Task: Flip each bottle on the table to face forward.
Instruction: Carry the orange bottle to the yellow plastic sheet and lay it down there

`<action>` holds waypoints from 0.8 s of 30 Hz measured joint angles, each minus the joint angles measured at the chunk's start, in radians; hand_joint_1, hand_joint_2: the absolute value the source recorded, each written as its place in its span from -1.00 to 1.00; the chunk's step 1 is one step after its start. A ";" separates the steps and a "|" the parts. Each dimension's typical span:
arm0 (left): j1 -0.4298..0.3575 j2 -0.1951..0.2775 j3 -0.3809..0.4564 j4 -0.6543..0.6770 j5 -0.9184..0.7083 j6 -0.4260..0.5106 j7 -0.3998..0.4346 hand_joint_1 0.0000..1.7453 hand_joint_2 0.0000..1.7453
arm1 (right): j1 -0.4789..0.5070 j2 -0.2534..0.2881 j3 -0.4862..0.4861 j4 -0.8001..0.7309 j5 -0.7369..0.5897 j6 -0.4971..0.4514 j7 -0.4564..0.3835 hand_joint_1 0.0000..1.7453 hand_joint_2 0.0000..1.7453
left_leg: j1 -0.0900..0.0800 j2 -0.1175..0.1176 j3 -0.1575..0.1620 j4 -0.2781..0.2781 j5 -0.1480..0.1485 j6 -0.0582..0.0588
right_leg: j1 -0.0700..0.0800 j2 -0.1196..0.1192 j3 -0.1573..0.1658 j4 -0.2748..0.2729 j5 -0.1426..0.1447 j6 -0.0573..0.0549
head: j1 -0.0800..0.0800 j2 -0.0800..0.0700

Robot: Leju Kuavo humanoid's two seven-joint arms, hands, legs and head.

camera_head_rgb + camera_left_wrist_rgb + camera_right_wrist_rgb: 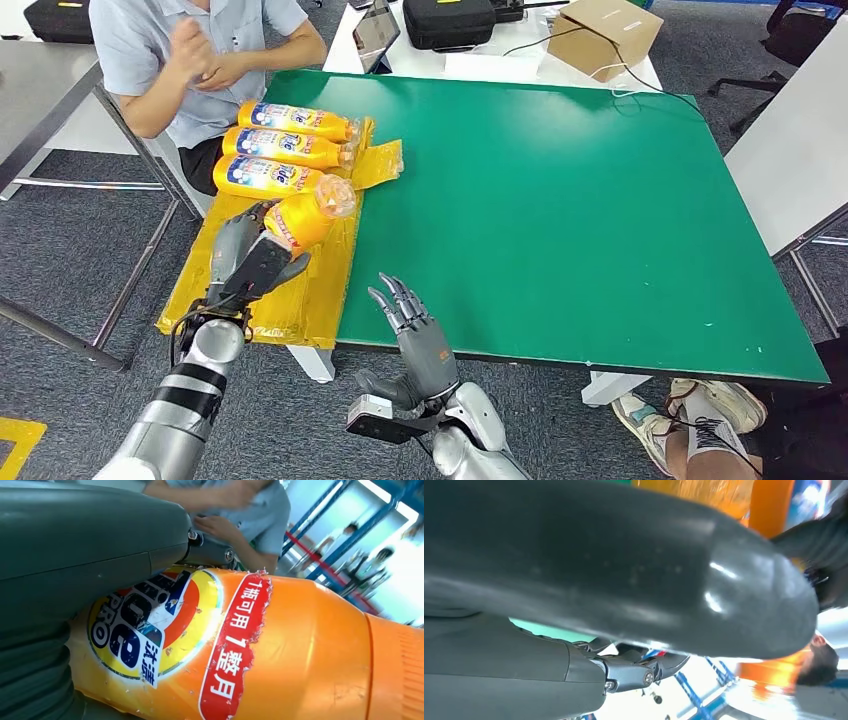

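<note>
Three orange bottles lie side by side with labels up at the table's left edge, the nearest (268, 175), the middle (283, 146) and the farthest (295, 119). My left hand (247, 262) grips a fourth orange bottle (308, 214), lifted and tilted, its cap end upward. The left wrist view has this bottle (260, 650) close up, its round blue and yellow label and red strip showing beside my left hand (75, 565). My right hand (420, 340) hovers at the table's near edge, fingers spread, holding nothing. My right hand (624, 570) appears large and blurred in its wrist view.
A yellow sheet (290, 300) lies under the bottles on the green table (560, 200). A person in a grey shirt (190, 60) sits at the far left corner. A cardboard box (603, 35), a black case (448, 20) and a tablet (376, 33) stand behind.
</note>
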 joint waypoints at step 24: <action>-0.289 -0.002 -0.159 0.635 -0.326 -0.074 0.164 -1.00 1.00 | 0.001 0.016 0.045 0.002 -0.047 0.060 -0.003 -1.00 -1.00 | 0.000 0.000 -0.001 0.000 0.001 -0.001 | 0.000 0.000 0.000 0.000 0.000 0.000 | 0.000 0.000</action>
